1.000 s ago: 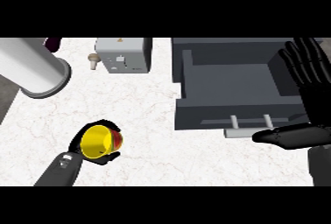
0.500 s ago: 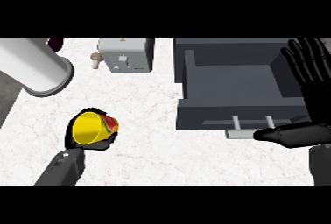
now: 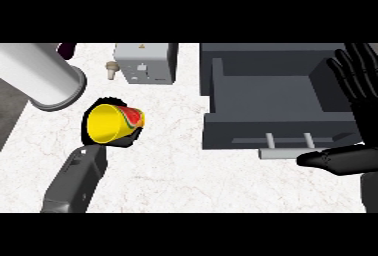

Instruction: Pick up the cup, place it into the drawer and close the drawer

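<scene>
Your open grey drawer fills the counter's right side. At the right edge, your right hand rests with fingers spread, holding nothing. Left of the drawer, your left hand curls round the tilted yellow cup, well apart from the drawer.

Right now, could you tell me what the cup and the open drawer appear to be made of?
The cup, held in the left hand, looks like glossy yellow plastic with a red printed side. The drawer looks like matte dark grey painted metal or plastic; its handle looks like brushed metal.
</scene>
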### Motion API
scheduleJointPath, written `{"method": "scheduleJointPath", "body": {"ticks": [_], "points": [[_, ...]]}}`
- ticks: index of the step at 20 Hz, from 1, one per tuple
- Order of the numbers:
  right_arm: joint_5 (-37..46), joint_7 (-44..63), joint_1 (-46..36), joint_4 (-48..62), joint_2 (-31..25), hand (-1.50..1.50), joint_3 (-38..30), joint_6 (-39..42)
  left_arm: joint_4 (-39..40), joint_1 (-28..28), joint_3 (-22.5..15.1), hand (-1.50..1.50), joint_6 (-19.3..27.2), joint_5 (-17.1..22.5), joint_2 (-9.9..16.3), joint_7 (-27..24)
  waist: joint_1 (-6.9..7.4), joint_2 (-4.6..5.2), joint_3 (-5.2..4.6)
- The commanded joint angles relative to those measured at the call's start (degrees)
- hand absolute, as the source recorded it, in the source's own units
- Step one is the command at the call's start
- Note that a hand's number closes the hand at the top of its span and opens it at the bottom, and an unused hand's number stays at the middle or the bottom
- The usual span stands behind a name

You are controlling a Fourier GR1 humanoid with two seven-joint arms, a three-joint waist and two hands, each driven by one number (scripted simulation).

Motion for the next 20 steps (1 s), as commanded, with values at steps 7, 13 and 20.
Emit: {"method": "scheduleJointPath", "body": {"ticks": [7,13,20], "points": [[2.6,-0.9,1.5,0.3,1.9,-1.5,1.1,-1.8,-16.5,-10.4,-8.0,1.5,4.8,-0.1,-7.3,16.4,0.69,-0.46,0.1],[0.0,-3.8,0.3,4.3,-0.5,-1.5,-2.2,1.0,-22.0,-20.7,-12.5,1.5,12.1,2.7,-7.4,32.5,-0.13,-0.35,0.13],[-0.3,-4.1,-0.6,4.2,-1.8,-1.5,-3.2,1.8,-15.4,-33.5,-18.1,1.5,24.1,5.0,-7.4,39.3,-1.65,0.25,0.11]]}}
